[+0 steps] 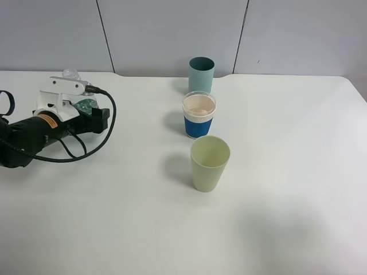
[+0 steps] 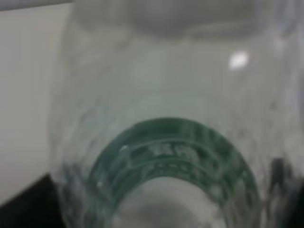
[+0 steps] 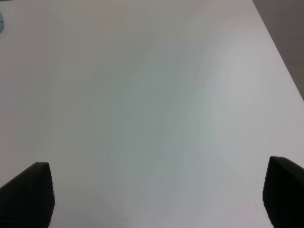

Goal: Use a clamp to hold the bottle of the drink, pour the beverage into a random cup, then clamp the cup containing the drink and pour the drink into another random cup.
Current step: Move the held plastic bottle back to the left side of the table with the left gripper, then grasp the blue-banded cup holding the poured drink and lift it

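Observation:
The bottle (image 1: 86,105), clear with a green label, stands at the far left of the table between the fingers of my left clamp (image 1: 87,110). It fills the left wrist view as a blurred bottle (image 2: 166,142), and I cannot tell whether the fingers press on it. No beverage can be made out. In the middle stands the blue-banded cup (image 1: 199,116) with a pinkish-cream inside. The pale yellow-green cup (image 1: 209,163) is just in front of it. My right clamp (image 3: 156,194) is open over bare table, with nothing between its fingers.
A darker teal cup (image 1: 201,73) stands behind the blue-banded one, so the three cups form a line from back to front. The white table (image 1: 287,143) reaches a grey wall at the back. The left arm's black cable loops beside the bottle.

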{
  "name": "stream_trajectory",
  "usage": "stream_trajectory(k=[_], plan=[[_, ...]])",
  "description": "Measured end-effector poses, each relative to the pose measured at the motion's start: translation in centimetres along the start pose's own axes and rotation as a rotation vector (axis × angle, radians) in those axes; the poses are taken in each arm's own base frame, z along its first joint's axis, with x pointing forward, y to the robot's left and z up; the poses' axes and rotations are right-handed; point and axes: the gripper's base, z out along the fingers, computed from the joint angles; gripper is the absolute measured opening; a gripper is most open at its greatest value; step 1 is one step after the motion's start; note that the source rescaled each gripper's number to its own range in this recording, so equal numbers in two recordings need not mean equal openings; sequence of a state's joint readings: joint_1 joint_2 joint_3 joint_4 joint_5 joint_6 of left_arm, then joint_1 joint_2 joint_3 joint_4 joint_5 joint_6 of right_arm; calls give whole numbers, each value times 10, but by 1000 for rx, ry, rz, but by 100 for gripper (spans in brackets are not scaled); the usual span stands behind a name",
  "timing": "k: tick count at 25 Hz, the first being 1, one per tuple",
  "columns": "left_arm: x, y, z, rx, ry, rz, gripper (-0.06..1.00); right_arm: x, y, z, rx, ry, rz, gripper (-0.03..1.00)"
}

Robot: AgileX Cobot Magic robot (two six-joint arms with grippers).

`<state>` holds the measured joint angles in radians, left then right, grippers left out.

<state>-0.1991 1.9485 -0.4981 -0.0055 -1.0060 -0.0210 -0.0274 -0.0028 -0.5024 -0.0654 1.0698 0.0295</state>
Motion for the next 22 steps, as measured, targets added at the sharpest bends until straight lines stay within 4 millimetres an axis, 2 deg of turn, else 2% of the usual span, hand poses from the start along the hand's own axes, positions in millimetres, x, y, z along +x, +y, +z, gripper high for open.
stream_trajectory(k=[1,2,4,13,22], plan=[[0,0,0,0,0,-1,82,0,0,0,0,0,0,61],[0,0,0,0,0,-2,89,0,0,0,0,0,0,61],[0,0,0,0,0,-3,96,0,0,0,0,0,0,61],[-7,-5,-4,14,-9,4,99,0,0,0,0,0,0,61],[-26,-9,-52,31,-34,59,99,0,0,0,0,0,0,61]])
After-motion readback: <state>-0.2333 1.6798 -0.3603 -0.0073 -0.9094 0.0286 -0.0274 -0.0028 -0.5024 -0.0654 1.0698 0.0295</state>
